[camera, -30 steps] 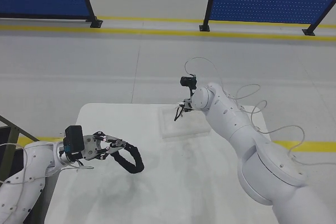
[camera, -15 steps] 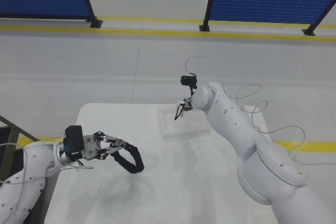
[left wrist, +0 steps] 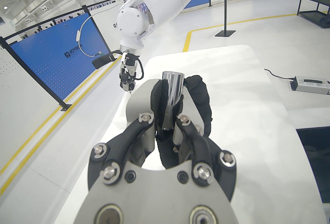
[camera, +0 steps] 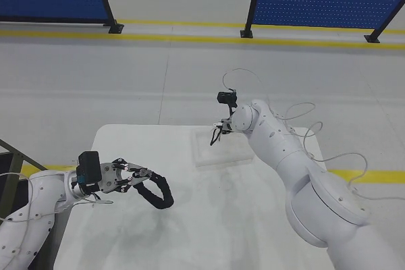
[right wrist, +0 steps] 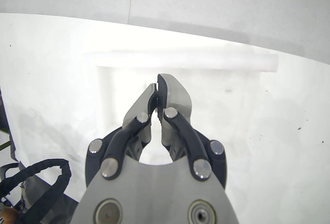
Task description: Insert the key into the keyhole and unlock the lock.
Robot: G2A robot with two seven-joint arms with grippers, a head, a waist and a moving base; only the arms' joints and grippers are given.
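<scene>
Two arms over one white table [camera: 223, 223], one lock held.
Left gripper [left wrist: 166, 120], level above the table's left side, clamps the single black cable lock [left wrist: 172, 92]; right gripper [right wrist: 157, 89] points down over one tray [camera: 237, 157], fingers pinched together.

Mirror-polished metal on the silver cylindrical lock body [left wrist: 172, 92], glossy and throwing reflections! Matt black woven cloth, slightly rough, sleeving the looped black lock cable [left wrist: 203, 101]. Over to the left gripper [left wrist: 167, 104]: brushed grey metal fingers [left wrist: 139, 104] with a dull sheen, matt black links, shiny round rivets. Same grey metal on the right gripper [right wrist: 157, 83], plus ribbed black rubbery pads [right wrist: 161, 92]. Smooth, matt white bench [left wrist: 245, 106] below. Frosted white shallow rectangular tray [camera: 219, 154], plastic or foam, hard to call.
</scene>
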